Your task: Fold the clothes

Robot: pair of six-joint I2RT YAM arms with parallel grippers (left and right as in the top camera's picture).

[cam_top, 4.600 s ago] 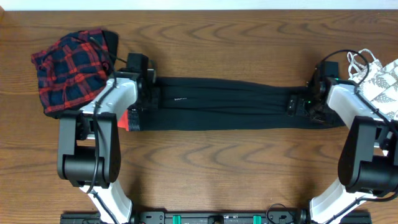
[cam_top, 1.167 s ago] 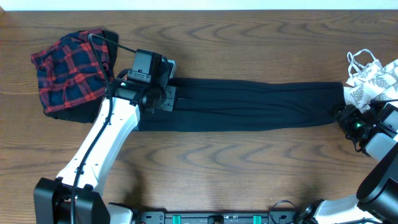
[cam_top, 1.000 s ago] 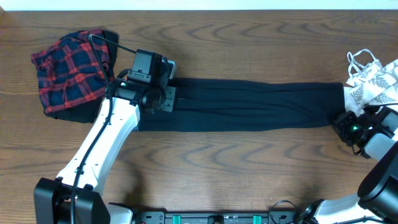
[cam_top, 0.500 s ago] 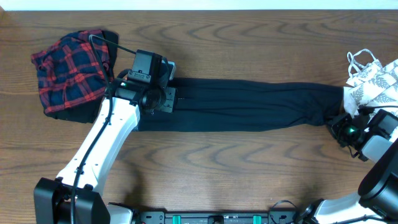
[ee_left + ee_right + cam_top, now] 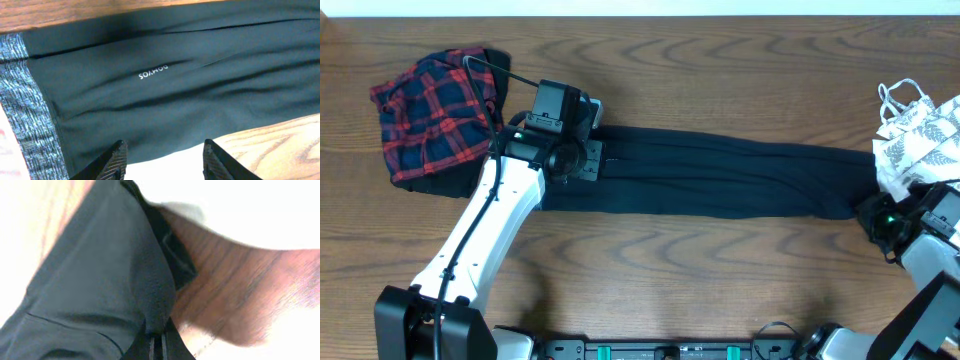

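Note:
Long black leggings (image 5: 720,180) lie stretched left to right across the table. Their grey waistband (image 5: 20,105) is at the left end. My left gripper (image 5: 586,160) hangs just above that end, open, its fingers (image 5: 116,161) apart and holding nothing; in the left wrist view the left gripper (image 5: 165,162) looks down on the black cloth (image 5: 165,100). My right gripper (image 5: 873,214) is at the far right, shut on the leg end of the leggings (image 5: 125,265); in the right wrist view the right gripper (image 5: 157,342) pinches a fold of black fabric. The leg end slants toward the table's front.
A red-navy plaid piece (image 5: 430,115) lies bunched at the back left, beside my left arm. A white leaf-print top (image 5: 925,130) lies at the right edge, just behind my right gripper. Bare wooden table (image 5: 700,270) runs in front of the leggings.
My right gripper has closed on the leg end and drawn it slightly toward the table's front, slanting that end. The left arm has risen; the waistband end has not moved.

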